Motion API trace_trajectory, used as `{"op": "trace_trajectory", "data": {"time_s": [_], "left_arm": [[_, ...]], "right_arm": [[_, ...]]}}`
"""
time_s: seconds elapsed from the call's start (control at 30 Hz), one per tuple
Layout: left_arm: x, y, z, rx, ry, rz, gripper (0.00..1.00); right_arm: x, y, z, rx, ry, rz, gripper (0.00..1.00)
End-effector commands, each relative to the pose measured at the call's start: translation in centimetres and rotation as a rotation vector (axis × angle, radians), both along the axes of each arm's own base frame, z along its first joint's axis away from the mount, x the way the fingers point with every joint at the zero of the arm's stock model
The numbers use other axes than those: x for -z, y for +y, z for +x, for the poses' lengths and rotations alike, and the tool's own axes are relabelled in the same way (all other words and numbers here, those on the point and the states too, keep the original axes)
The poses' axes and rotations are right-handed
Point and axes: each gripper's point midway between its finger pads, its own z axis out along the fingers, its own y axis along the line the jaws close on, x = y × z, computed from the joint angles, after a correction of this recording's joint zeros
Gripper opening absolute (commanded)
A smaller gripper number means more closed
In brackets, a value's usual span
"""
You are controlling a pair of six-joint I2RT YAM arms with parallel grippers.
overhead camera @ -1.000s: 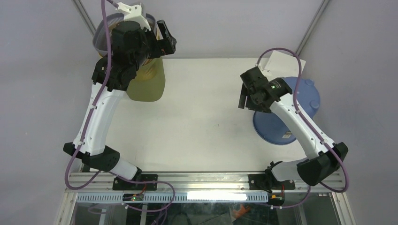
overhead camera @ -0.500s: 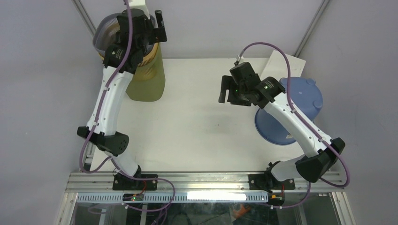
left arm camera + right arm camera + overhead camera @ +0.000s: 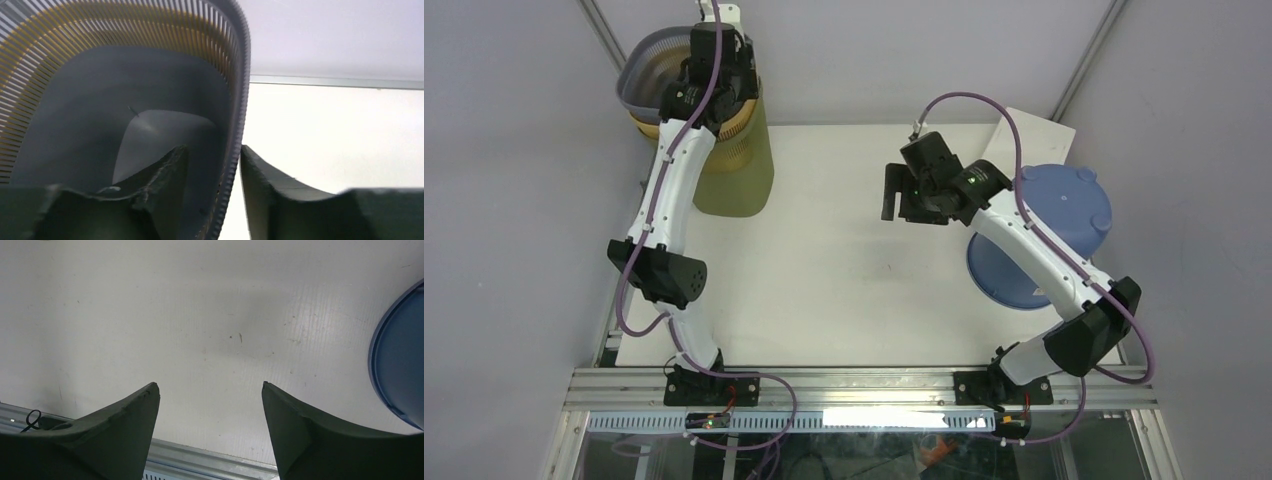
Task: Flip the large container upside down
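Your L gripper straddles the container rim at the table's far-left corner; clamped or not, can't tell. R gripper wide open, empty, beside the blue tub.

White table, 3 things sitting on it

Top is plain white w/ a faint ribbed texture up close, plus a few dark specks + scuffs around the middle. Metal rail runs along the near edge. Far-left corner: yellow-green see-thru bin, standing upright right by the back edge. Right side: blue tub, round, upside down, small bumps on its upturned base, looks like it hangs a bit past the right edge. Just behind it, at the far-right corner, is a white flat piece set at an angle, can't tell if it's card or a box. Bin and tub are well apart, opposite sides.
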Motion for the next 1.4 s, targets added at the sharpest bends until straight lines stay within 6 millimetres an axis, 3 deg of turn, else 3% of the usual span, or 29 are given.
{"op": "trace_trajectory", "data": {"time_s": [0.0,0.07,0.2,0.3,0.33,0.53,0.63,0.83,0.97,1.1,1.23,1.37], "left_arm": [[-2.5,0.5,-1.3,0.055,-0.045,-0.04,0.35],[-2.3,0.5,-1.4,0.054,-0.039,-0.041,0.23],[-3.1,0.5,-2.0,0.054,-0.057,-0.06,0.19],[-4.4,0.1,-2.8,0.082,-0.085,-0.086,0.01],[-4.9,-0.1,-3.1,0.091,-0.094,-0.095,0.0],[-8.6,-1.6,-6.5,0.188,-0.159,-0.189,0.0],[-9.8,-3.2,-8.7,0.272,-0.151,-0.274,0.0],[-10.4,-6.2,-12.9,0.422,-0.114,-0.434,0.0],[-10.9,-8.5,-15.5,0.514,-0.114,-0.504,0.0],[-9.9,-10.2,-16.9,0.557,-0.095,-0.53,0.0],[-8.6,-11.0,-17.0,0.55,-0.072,-0.533,0.0],[-7.8,-11.7,-17.1,0.569,-0.057,-0.549,0.0]], "right_arm": [[-1.5,1.5,1.2,-0.027,-0.054,0.053,0.79],[-1.5,1.7,1.3,-0.03,-0.051,0.055,0.79],[-1.4,2.2,1.5,-0.039,-0.045,0.063,0.79],[-1.2,2.7,1.5,-0.051,-0.033,0.074,0.78],[-1.1,2.9,1.5,-0.056,-0.027,0.082,0.78],[-2.8,5.5,2.3,-0.087,-0.032,0.184,0.77],[-4.7,8.1,3.0,-0.116,-0.035,0.302,0.77],[-10.7,14.1,3.5,-0.195,-0.099,0.625,0.73],[-14.0,16.5,4.2,-0.198,-0.143,0.721,0.71],[-16.3,18.6,4.5,-0.223,-0.157,0.775,0.7],[-16.0,20.0,4.0,-0.218,-0.129,0.799,0.69],[-14.2,20.2,4.1,-0.19,-0.088,0.768,0.65]]}}
